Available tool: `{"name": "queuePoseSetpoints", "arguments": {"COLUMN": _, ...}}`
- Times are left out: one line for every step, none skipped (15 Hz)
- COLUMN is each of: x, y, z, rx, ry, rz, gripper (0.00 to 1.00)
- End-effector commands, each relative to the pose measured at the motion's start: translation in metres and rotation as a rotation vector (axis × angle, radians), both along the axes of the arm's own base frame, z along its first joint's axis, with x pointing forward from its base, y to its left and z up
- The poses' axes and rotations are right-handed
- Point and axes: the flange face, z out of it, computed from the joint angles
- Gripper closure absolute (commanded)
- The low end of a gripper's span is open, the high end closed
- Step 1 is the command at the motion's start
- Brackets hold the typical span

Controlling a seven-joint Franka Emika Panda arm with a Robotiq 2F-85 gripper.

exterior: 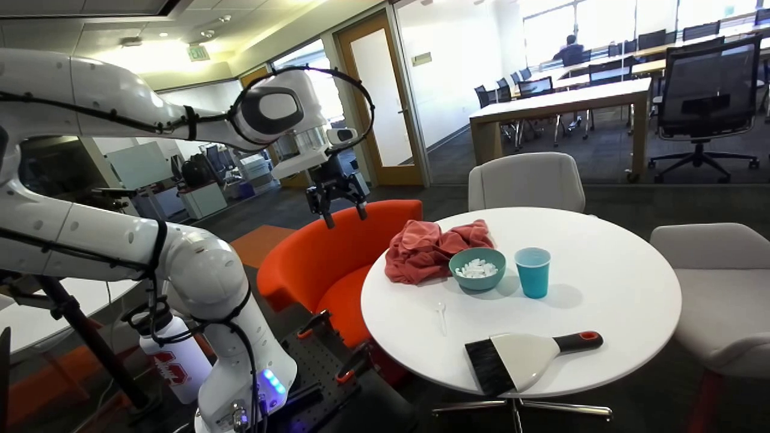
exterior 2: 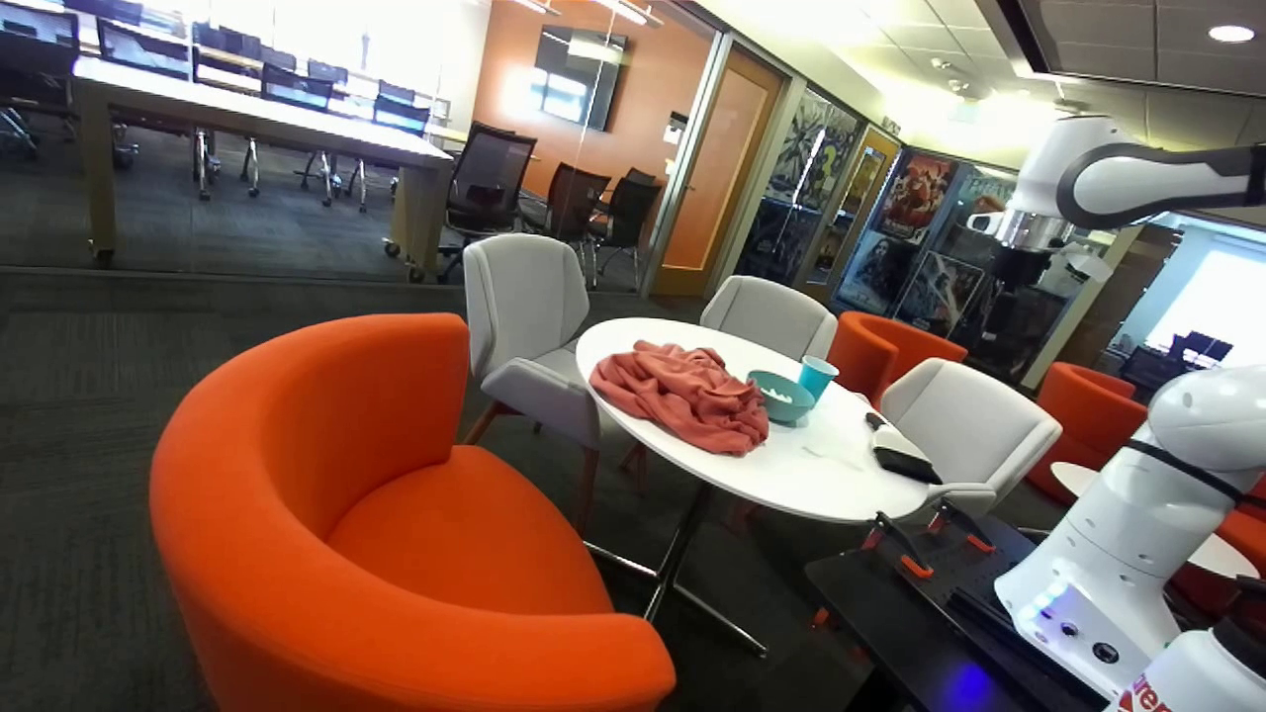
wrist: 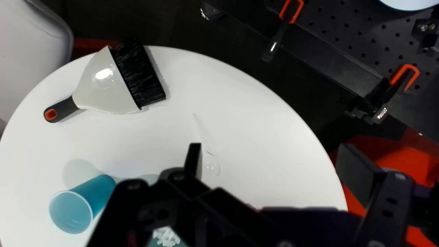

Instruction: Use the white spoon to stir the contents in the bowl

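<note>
The white spoon [exterior: 442,317] lies flat on the round white table [exterior: 613,288]. In the wrist view the spoon [wrist: 210,163] looks thin and see-through, its bowl end beside one finger in the picture. The teal bowl [exterior: 481,284] stands upright and holds small white pieces; it also shows in an exterior view [exterior 2: 791,407]. In the wrist view my gripper hides most of the bowl; some white pieces [wrist: 167,236] show. My gripper [exterior: 345,217] is open and empty, high above the table, apart from spoon and bowl. Its fingers are wide apart in the wrist view [wrist: 271,154].
A cyan cup [exterior: 533,276] stands beside the bowl. A crumpled red cloth [exterior: 415,258] lies against the bowl's other side. A dustpan with black brush [exterior: 523,358] lies near the table edge. An orange chair [exterior: 325,258] and grey chairs [exterior: 526,183] surround the table.
</note>
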Motion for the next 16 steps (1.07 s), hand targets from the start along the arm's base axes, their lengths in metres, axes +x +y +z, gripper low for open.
{"name": "queuePoseSetpoints", "arguments": {"x": 0.029, "y": -0.044, "z": -0.024, "rx": -0.058, "ry": 0.077, "rz": 0.080, "gripper": 0.00}}
{"name": "queuePoseSetpoints", "arguments": {"x": 0.037, "y": -0.060, "z": -0.033, "rx": -0.080, "ry": 0.101, "rz": 0.116, "gripper": 0.00}}
{"name": "queuePoseSetpoints", "arguments": {"x": 0.043, "y": -0.075, "z": -0.042, "rx": -0.086, "ry": 0.124, "rz": 0.167, "gripper": 0.00}}
{"name": "queuePoseSetpoints", "arguments": {"x": 0.048, "y": -0.089, "z": -0.051, "rx": -0.091, "ry": 0.143, "rz": 0.212, "gripper": 0.00}}
{"name": "queuePoseSetpoints", "arguments": {"x": 0.054, "y": -0.105, "z": -0.062, "rx": -0.091, "ry": 0.154, "rz": 0.257, "gripper": 0.00}}
{"name": "queuePoseSetpoints", "arguments": {"x": 0.060, "y": -0.117, "z": -0.072, "rx": -0.088, "ry": 0.160, "rz": 0.307, "gripper": 0.00}}
{"name": "queuePoseSetpoints", "arguments": {"x": 0.064, "y": -0.133, "z": -0.079, "rx": -0.086, "ry": 0.158, "rz": 0.343, "gripper": 0.00}}
{"name": "queuePoseSetpoints", "arguments": {"x": 0.067, "y": -0.144, "z": -0.087, "rx": -0.084, "ry": 0.150, "rz": 0.392, "gripper": 0.00}}
{"name": "queuePoseSetpoints", "arguments": {"x": 0.071, "y": -0.155, "z": -0.095, "rx": -0.076, "ry": 0.136, "rz": 0.436, "gripper": 0.00}}
{"name": "queuePoseSetpoints", "arguments": {"x": 0.073, "y": -0.163, "z": -0.102, "rx": -0.069, "ry": 0.127, "rz": 0.470, "gripper": 0.00}}
{"name": "queuePoseSetpoints", "arguments": {"x": 0.075, "y": -0.167, "z": -0.108, "rx": -0.069, "ry": 0.133, "rz": 0.491, "gripper": 0.00}}
{"name": "queuePoseSetpoints", "arguments": {"x": 0.075, "y": -0.168, "z": -0.109, "rx": -0.096, "ry": 0.145, "rz": 0.479, "gripper": 0.00}}
{"name": "queuePoseSetpoints", "arguments": {"x": 0.066, "y": -0.161, "z": -0.106, "rx": -0.066, "ry": 0.131, "rz": 0.454, "gripper": 0.00}}
{"name": "queuePoseSetpoints", "arguments": {"x": 0.067, "y": -0.165, "z": -0.110, "rx": -0.070, "ry": 0.142, "rz": 0.452, "gripper": 0.00}}
{"name": "queuePoseSetpoints", "arguments": {"x": 0.069, "y": -0.166, "z": -0.113, "rx": -0.072, "ry": 0.149, "rz": 0.452, "gripper": 0.00}}
{"name": "queuePoseSetpoints", "arguments": {"x": 0.071, "y": -0.166, "z": -0.113, "rx": -0.073, "ry": 0.151, "rz": 0.454, "gripper": 0.00}}
